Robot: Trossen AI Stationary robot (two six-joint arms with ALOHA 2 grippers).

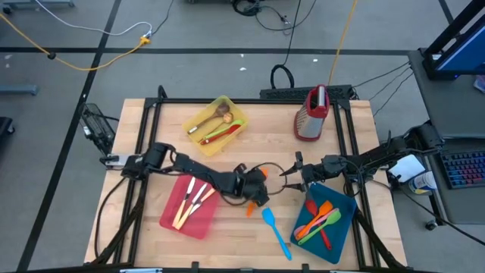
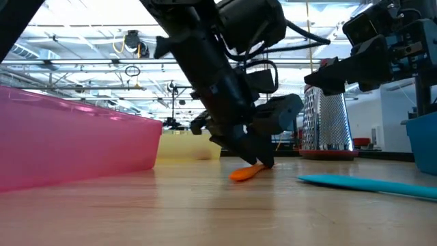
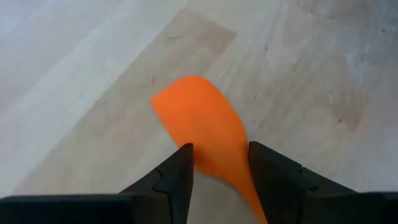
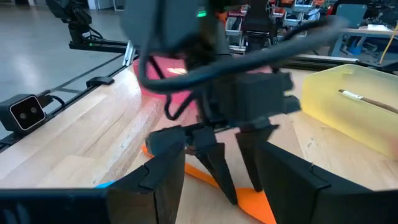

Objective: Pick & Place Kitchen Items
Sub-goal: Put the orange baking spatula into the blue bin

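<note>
Low down, left hand (image 3: 219,167) straddles orange spatula (image 3: 205,127) (tabletop) — unclamped.

The high view looks straight down on the whole counter (image 1: 250,152); the low view sits at counter height, facing level across toward the room. Each wrist camera looks past its own dark fingers at close range, and all four share the orange spatula (image 3: 208,134) at the counter's middle

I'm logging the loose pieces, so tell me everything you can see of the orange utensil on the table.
The orange utensil looks like smooth plastic, with a broad rounded blade narrowing to a slim handle. It lies flat on the bare wooden table, near its middle, outside the trays. The left hand straddles its neck, fingers on either side.
</note>
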